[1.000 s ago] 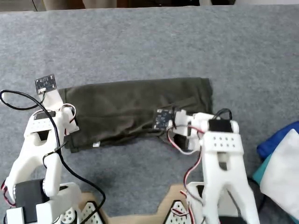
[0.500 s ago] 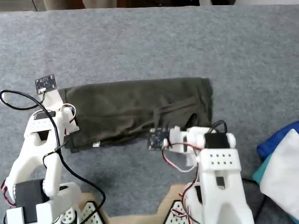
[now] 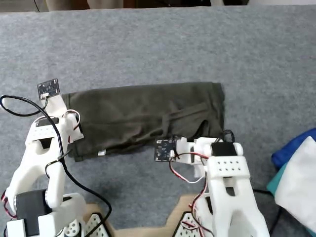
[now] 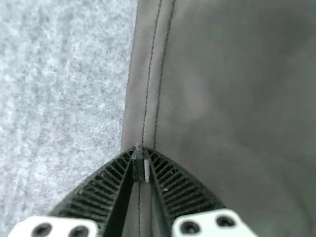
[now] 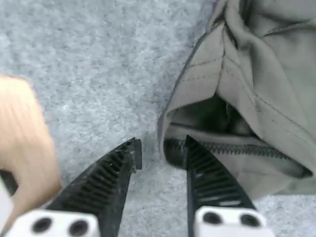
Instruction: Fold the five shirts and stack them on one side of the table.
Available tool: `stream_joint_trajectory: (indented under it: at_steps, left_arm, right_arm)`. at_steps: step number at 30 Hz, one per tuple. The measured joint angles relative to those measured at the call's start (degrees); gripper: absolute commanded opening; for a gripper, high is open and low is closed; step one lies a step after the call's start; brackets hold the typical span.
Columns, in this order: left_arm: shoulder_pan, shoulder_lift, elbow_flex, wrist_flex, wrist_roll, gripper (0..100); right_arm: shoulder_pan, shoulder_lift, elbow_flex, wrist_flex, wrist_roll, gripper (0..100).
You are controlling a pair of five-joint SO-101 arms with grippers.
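The left arm's black ridged gripper (image 4: 140, 165) is pinching tight shut. The right arm's black ridged gripper (image 5: 161, 146) is hanging open, its 2 fingers (image 5: 210, 173) apart.

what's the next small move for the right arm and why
Probably ease the right gripper forward so its open jaws straddle the shirt's near edge, then close. The left gripper is shut on the shirt's other end, while the right one is open at the edge, gripping nothing.

The right gripper (image 5: 160, 145) has drawn back off the shirt (image 3: 143, 113) toward the near edge of the table (image 3: 148, 44). Its jaws now stand apart just beside the shirt's near hem, uncovering a creased fold.
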Motion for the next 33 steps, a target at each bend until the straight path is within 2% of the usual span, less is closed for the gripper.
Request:
stream_joint_trajectory:
  at_steps: [3, 10, 15, 33]
  left_arm:
    - [0.0, 0.0, 0.0, 0.0, 0.0, 2]
    - [0.0, 0.0, 0.0, 0.0, -0.26, 2]
    - [0.0, 0.0, 0.0, 0.0, -0.79, 2]
    - [0.0, 0.0, 0.0, 0.0, -1.05, 2]
  right_arm:
    - [0.0, 3.69, 0.0, -3.96, 0.0, 0.3]
    - [4.75, 9.67, -5.27, -5.71, 0.0, 0.4]
    - [5.45, 13.1, -11.87, -5.71, 0.0, 0.4]
    - [-0.53, 38.86, -41.23, -5.01, -1.41, 0.5]
